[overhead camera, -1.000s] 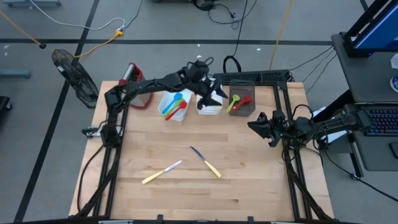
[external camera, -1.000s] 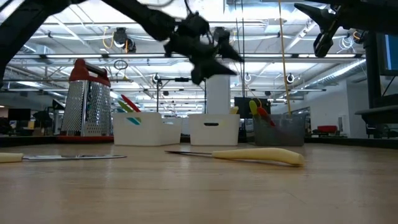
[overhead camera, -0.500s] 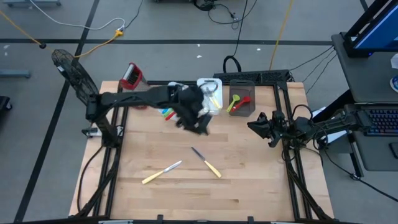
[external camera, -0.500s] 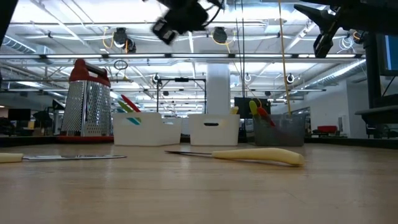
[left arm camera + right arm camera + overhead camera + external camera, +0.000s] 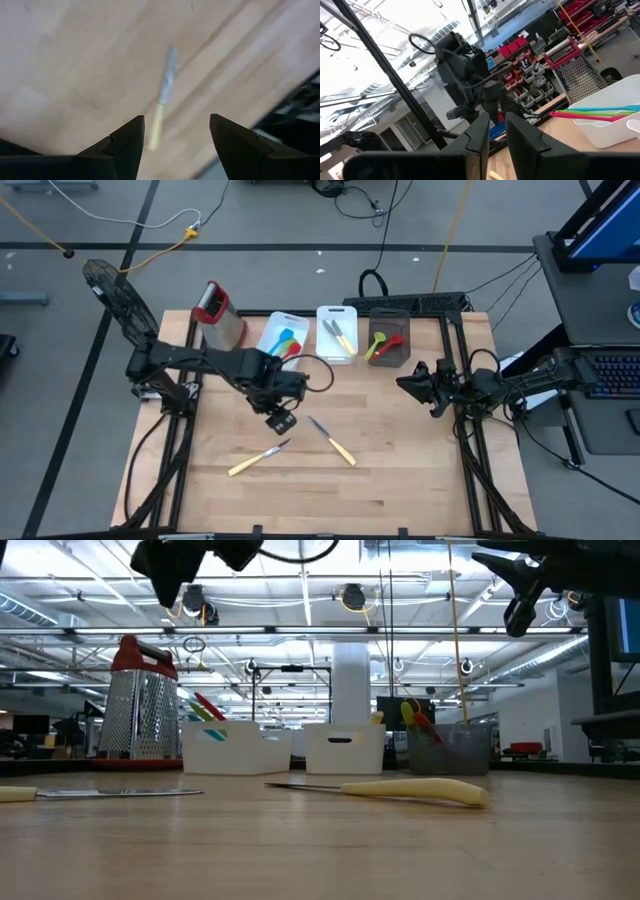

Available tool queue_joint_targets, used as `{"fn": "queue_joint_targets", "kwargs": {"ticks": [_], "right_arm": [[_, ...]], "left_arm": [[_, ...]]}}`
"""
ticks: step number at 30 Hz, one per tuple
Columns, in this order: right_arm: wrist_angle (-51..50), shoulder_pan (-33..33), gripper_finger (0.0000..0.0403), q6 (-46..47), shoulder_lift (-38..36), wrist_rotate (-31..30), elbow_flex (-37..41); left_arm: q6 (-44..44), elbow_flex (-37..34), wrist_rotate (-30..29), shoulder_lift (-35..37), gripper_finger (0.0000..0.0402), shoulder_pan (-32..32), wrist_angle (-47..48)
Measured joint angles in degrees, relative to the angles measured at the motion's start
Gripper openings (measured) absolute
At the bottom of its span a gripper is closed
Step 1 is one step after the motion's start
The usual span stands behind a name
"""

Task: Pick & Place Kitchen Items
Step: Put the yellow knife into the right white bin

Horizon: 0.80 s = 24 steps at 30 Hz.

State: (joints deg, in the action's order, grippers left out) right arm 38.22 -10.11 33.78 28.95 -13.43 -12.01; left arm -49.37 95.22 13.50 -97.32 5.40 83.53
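Observation:
Two knives with pale yellow handles lie flat on the wooden table, the left one [image 5: 260, 457] [image 5: 100, 792] and the right one [image 5: 332, 440] [image 5: 410, 790]. My left gripper [image 5: 281, 421] [image 5: 175, 120] [image 5: 175, 565] hangs open and empty above the table just far of them. Its wrist view looks down on one knife [image 5: 164, 97] between the fingers. Blue, green and red utensils [image 5: 284, 343] sit in the left white bin. Two knives lie in the middle white bin. Green and red utensils [image 5: 384, 344] stand in the dark grey bin. My right gripper [image 5: 415, 385] [image 5: 496, 132] waits shut at the table's right edge.
A red-topped metal box grater [image 5: 220, 315] [image 5: 140, 705] stands at the far left. The left white bin [image 5: 272, 338], middle white bin [image 5: 325, 350] and dark grey bin [image 5: 402, 360] line the far edge. Bare wood spreads around the two knives.
My left gripper has swung from over the middle white bin at the far edge toward the near and left side, ending above the table just far of the two knives. With the arm gone, two knives show in that bin. The two knives on the table have stayed put.

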Motion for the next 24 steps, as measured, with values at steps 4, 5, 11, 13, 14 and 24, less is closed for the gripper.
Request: {"fn": "queue_joint_targets", "kwargs": {"ticks": [4, 5, 11, 13, 14, 24], "right_arm": [[-0.9, 0.0, 0.0054, -0.5, 0.0, 0.0, 0.0], [-1.3, 0.0, 0.0054, -0.6, 0.0, 0.0, 0.0], [-6.2, 0.0, 0.0054, -5.5, 0.0, 0.0, 0.0], [-9.0, 0.0, 0.0054, -9.6, 0.0, 0.0, 0.0], [-10.0, 0.0, 0.0054, -10.6, 0.0, 0.1, 0.0], [-14.3, 0.0, 0.0054, -9.4, -2.2, 0.5, 0.0]], "left_arm": [[4.7, -0.3, -4.4, 0.0, 0.0230, 2.2, 1.9], [5.7, -0.5, -5.2, 0.0, 0.0230, 2.7, 1.8], [10.3, -5.2, -7.8, 2.2, 0.0230, 5.8, 1.3], [10.3, -8.8, -7.8, 3.9, 0.0230, 7.2, -0.5], [10.2, -10.8, -7.8, 5.0, 0.0230, 7.8, -1.7], [-1.9, -30.8, -4.9, 18.2, 0.0230, 15.9, -13.9]]}}
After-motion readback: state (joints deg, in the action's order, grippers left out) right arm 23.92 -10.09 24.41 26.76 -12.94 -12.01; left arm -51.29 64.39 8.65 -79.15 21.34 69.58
